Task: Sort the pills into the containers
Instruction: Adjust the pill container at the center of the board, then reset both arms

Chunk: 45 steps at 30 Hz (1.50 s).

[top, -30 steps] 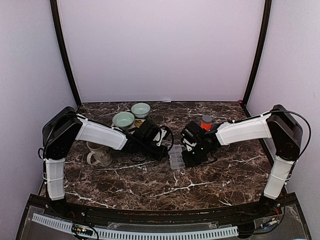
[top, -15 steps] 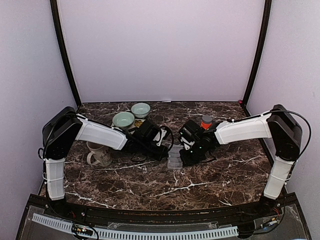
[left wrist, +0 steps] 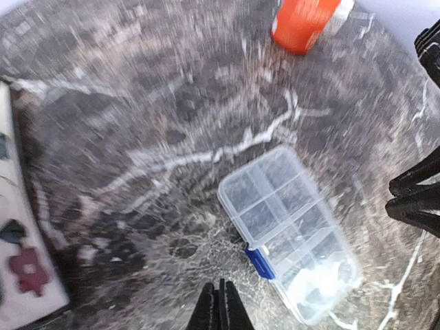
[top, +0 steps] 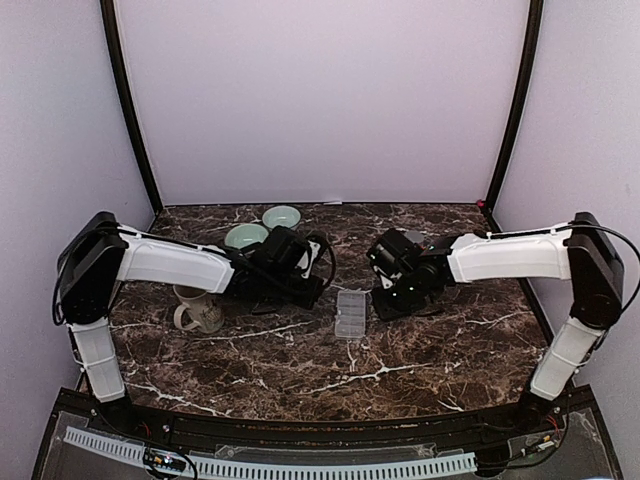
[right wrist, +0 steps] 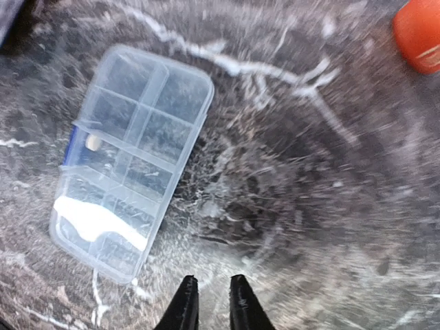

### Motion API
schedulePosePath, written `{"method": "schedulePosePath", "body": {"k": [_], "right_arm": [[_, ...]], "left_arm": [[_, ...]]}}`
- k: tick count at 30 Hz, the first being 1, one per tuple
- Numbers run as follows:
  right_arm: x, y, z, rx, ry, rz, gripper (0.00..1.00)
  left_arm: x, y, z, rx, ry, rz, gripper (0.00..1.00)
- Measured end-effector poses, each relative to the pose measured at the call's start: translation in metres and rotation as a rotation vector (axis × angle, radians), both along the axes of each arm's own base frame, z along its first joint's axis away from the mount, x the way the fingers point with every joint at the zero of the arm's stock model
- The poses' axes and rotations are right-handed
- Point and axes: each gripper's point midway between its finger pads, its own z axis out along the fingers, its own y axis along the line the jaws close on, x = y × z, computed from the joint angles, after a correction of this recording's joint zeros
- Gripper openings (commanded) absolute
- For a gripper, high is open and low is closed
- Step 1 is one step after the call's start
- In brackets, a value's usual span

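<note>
Dark marble tabletop (top: 300,370): both arms have pulled back off the flat clear plastic organiser box (top: 350,315) with its grid of cells, which was half hidden under the right wrist a second ago and now lies bare between them. Left gripper (left wrist: 220,306) is clenched on nothing. Right gripper (right wrist: 212,302) has cracked slightly apart, empty, near the box; one small pale pill-like speck (right wrist: 93,142) sits in a cell, so probably a drop just made and another pill to fetch.
</note>
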Motion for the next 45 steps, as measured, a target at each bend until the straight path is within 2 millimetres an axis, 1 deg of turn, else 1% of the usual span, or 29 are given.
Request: {"method": "schedulePosePath", "body": {"k": [3, 6, 9, 11, 12, 13, 15, 17, 18, 19, 21, 22, 24, 26, 27, 28, 29, 30, 31, 34, 39, 42, 45], "right_arm": [[0.008, -0.007, 0.034, 0.009, -0.084, -0.016, 0.29], [0.024, -0.009, 0.077, 0.047, -0.201, -0.038, 0.36], [0.036, -0.018, 0.121, 0.090, -0.316, -0.078, 0.46], [0.047, -0.030, 0.147, 0.110, -0.390, -0.117, 0.55], [0.052, -0.036, 0.156, 0.117, -0.418, -0.143, 0.60], [0.057, -0.045, 0.165, 0.115, -0.452, -0.168, 0.65], [0.069, -0.065, 0.180, 0.105, -0.512, -0.223, 0.76], [0.080, -0.086, 0.190, 0.089, -0.555, -0.283, 0.84], [0.085, -0.099, 0.195, 0.077, -0.580, -0.316, 0.89], [0.090, -0.112, 0.198, 0.064, -0.601, -0.352, 0.95], [0.098, -0.140, 0.201, 0.042, -0.641, -0.424, 1.00], [0.100, -0.151, 0.201, 0.035, -0.652, -0.453, 1.00], [0.102, -0.181, 0.200, 0.008, -0.685, -0.514, 1.00], [0.103, -0.202, 0.199, -0.006, -0.707, -0.562, 1.00], [0.103, -0.212, 0.199, -0.013, -0.716, -0.586, 1.00], [0.104, -0.221, 0.200, -0.018, -0.724, -0.606, 1.00], [0.105, -0.224, 0.202, -0.017, -0.733, -0.613, 1.00], [0.107, -0.232, 0.204, -0.021, -0.740, -0.635, 1.00], [0.108, -0.234, 0.205, -0.020, -0.746, -0.642, 1.00], [0.109, -0.236, 0.204, -0.018, -0.744, -0.653, 1.00], [0.113, -0.236, 0.195, -0.029, -0.704, -0.686, 1.00], [0.113, -0.237, 0.191, -0.034, -0.687, -0.704, 1.00], [0.112, -0.240, 0.192, -0.040, -0.693, -0.717, 1.00]], "left_arm": [[0.004, 0.012, 0.046, -0.036, -0.087, 0.043, 0.11], [0.007, 0.028, 0.102, -0.087, -0.199, 0.090, 0.18], [0.007, 0.051, 0.163, -0.141, -0.334, 0.146, 0.29], [0.006, 0.065, 0.192, -0.157, -0.409, 0.178, 0.36], [0.006, 0.073, 0.205, -0.160, -0.448, 0.197, 0.39], [0.005, 0.082, 0.215, -0.158, -0.481, 0.219, 0.43], [0.004, 0.097, 0.228, -0.147, -0.535, 0.258, 0.49], [0.002, 0.111, 0.234, -0.123, -0.574, 0.289, 0.55], [0.003, 0.121, 0.233, -0.095, -0.592, 0.315, 0.57], [0.002, 0.124, 0.237, -0.100, -0.600, 0.321, 0.59], [0.003, 0.137, 0.238, -0.079, -0.617, 0.355, 0.63], [0.004, 0.143, 0.238, -0.071, -0.622, 0.372, 0.66], [0.005, 0.158, 0.236, -0.051, -0.625, 0.409, 0.71], [0.007, 0.168, 0.233, -0.034, -0.623, 0.435, 0.76], [0.008, 0.175, 0.230, -0.026, -0.618, 0.452, 0.94], [0.009, 0.182, 0.228, -0.018, -0.613, 0.468, 0.98], [0.010, 0.188, 0.226, -0.008, -0.609, 0.482, 0.99], [0.010, 0.194, 0.224, -0.010, -0.602, 0.498, 0.99], [0.010, 0.199, 0.222, -0.006, -0.598, 0.511, 0.99], [0.009, 0.216, 0.218, -0.001, -0.587, 0.549, 0.99], [0.006, 0.239, 0.206, -0.006, -0.565, 0.609, 0.99], [0.005, 0.248, 0.198, 0.000, -0.548, 0.634, 0.99], [0.005, 0.253, 0.192, 0.007, -0.535, 0.647, 0.99]]}}
